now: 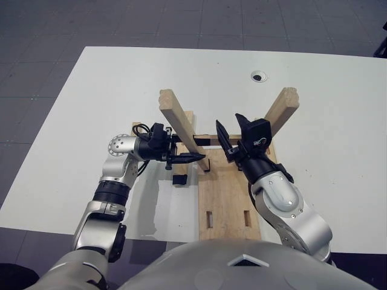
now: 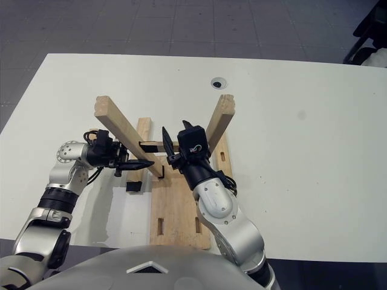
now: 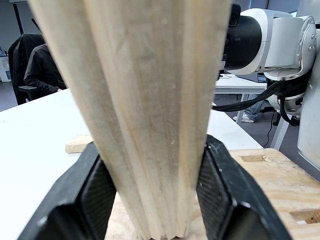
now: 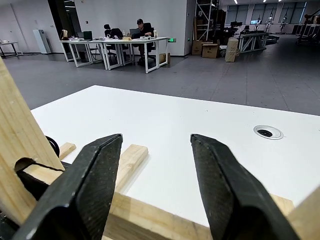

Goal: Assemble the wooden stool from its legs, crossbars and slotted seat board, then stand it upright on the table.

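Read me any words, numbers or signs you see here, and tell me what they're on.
No text here can be read.
Green sign on the far wall: too small to read.
White mark on the right gripper: too small to read.
On the leg, seat board and table: no print.

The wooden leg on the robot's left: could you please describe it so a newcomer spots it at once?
On the white table lies a slotted seat board with two legs slanting up from it. The left leg leans leftward, clamped near its base by the left gripper; the right leg stands ungripped.
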